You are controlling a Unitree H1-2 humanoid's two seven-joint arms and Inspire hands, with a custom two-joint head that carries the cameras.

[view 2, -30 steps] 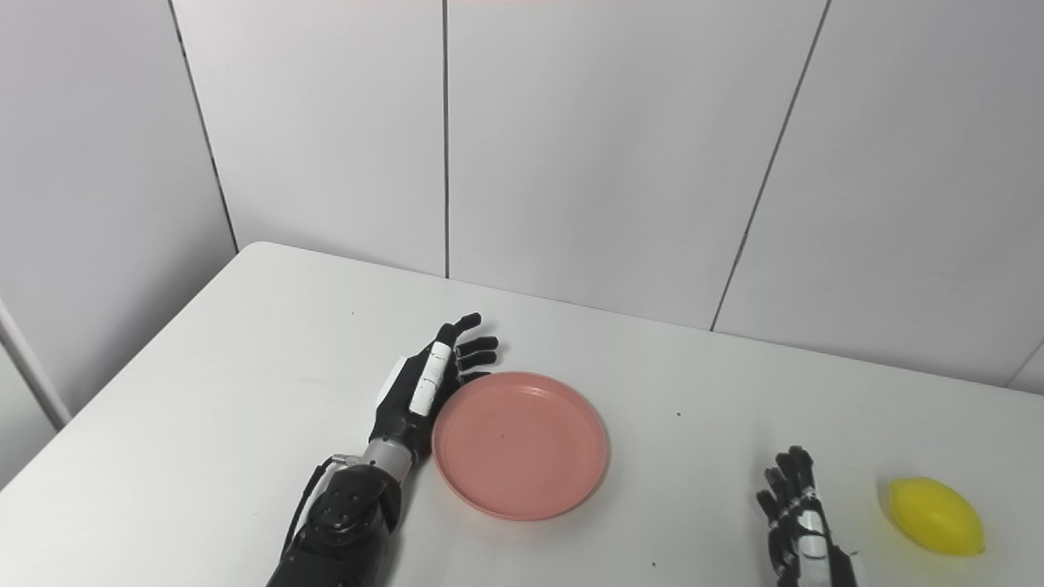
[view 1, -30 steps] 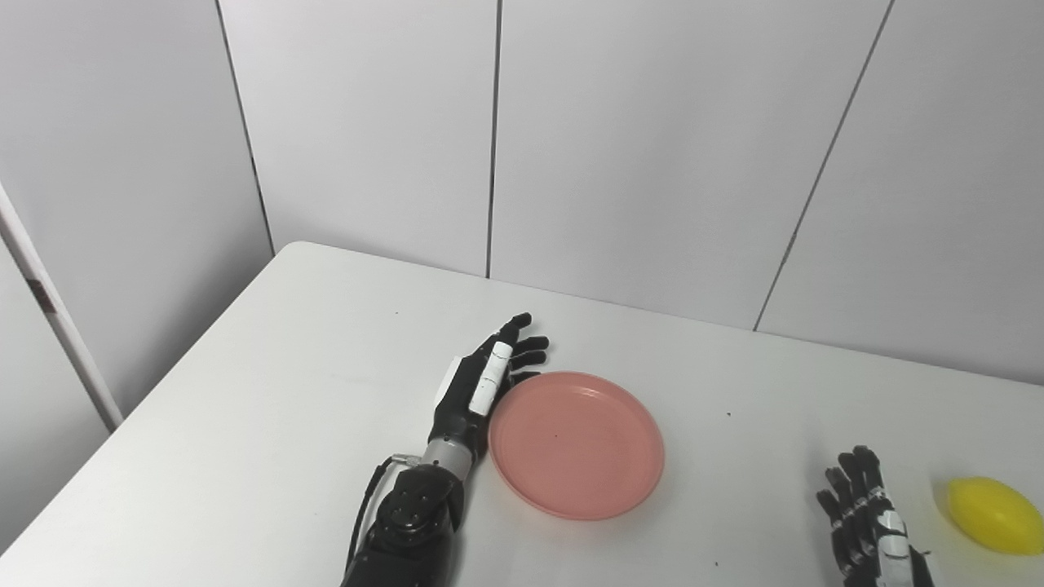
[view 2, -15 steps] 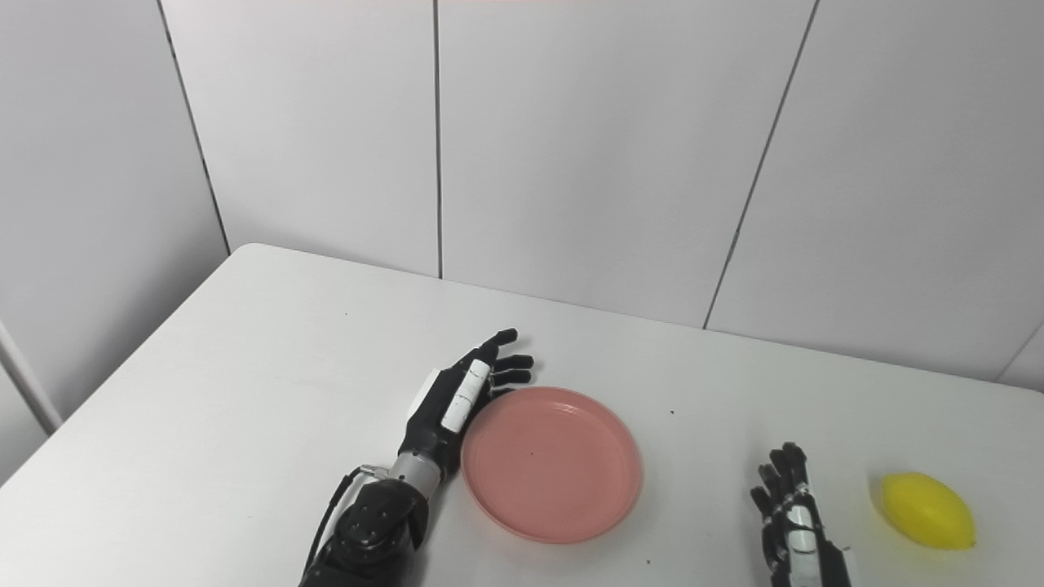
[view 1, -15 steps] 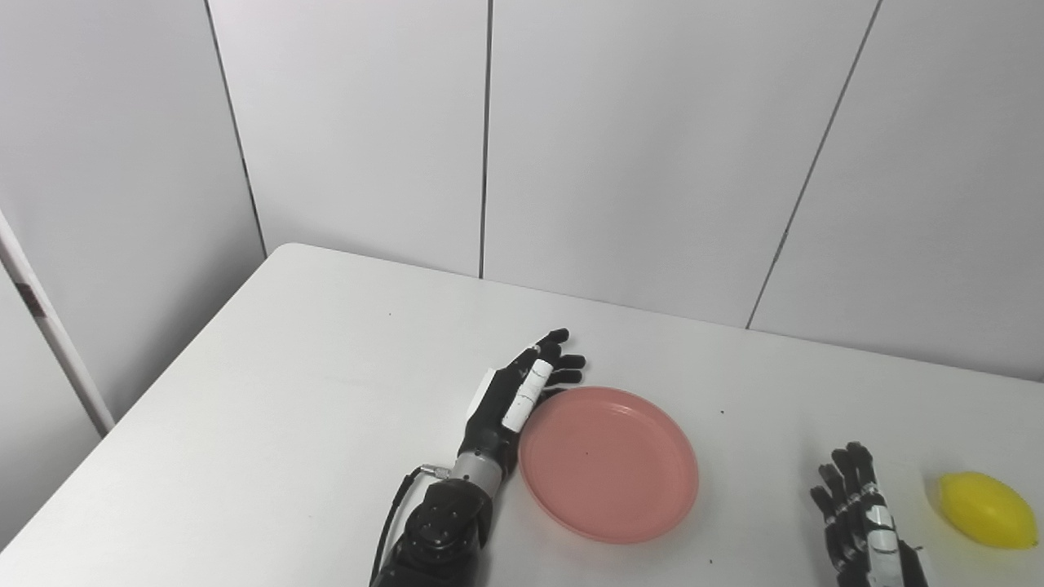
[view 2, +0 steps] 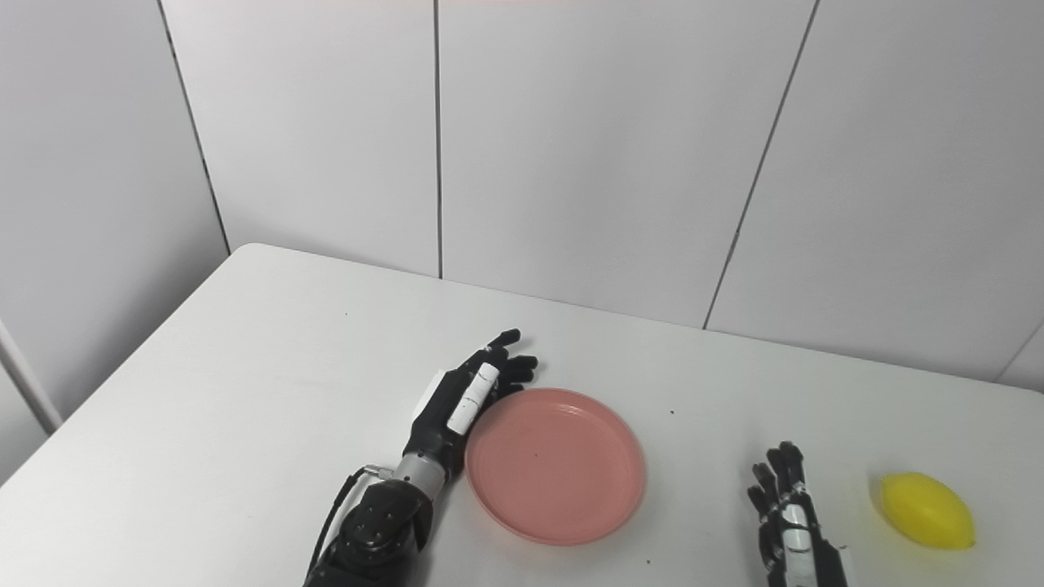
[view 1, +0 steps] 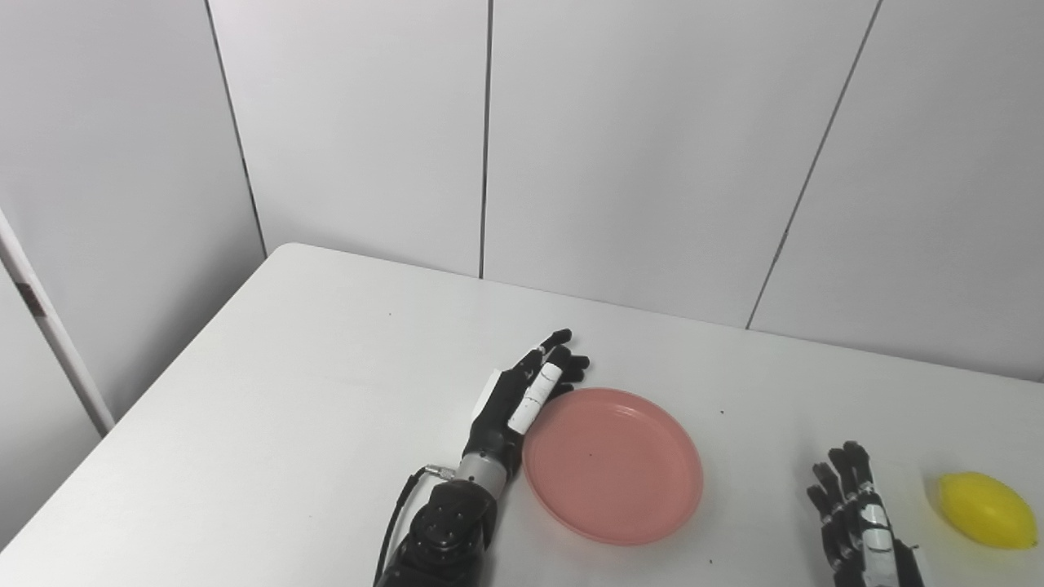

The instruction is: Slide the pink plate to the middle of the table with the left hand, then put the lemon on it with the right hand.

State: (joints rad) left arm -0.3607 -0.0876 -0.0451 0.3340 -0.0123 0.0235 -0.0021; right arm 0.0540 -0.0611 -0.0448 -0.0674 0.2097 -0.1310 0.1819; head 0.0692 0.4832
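Note:
The pink plate (view 1: 613, 465) lies flat on the white table (view 1: 285, 391), a little right of the picture's middle, with nothing on it. My left hand (view 1: 522, 399) is open, fingers stretched forward, its edge against the plate's left rim. The yellow lemon (view 1: 987, 509) lies near the table's right side. My right hand (view 1: 856, 522) is open, fingers spread and pointing up, resting left of the lemon with a gap between them, near the picture's bottom edge.
Grey wall panels (view 1: 636, 147) stand close behind the table's far edge. The table's left edge (view 1: 155, 383) runs diagonally, with a white post (view 1: 49, 326) beyond it. A few small dark specks dot the tabletop.
My left hand has pushed the plate to the right across the table, most of it in the first half second. The camera shifted slightly. The right hand and lemon stay put.

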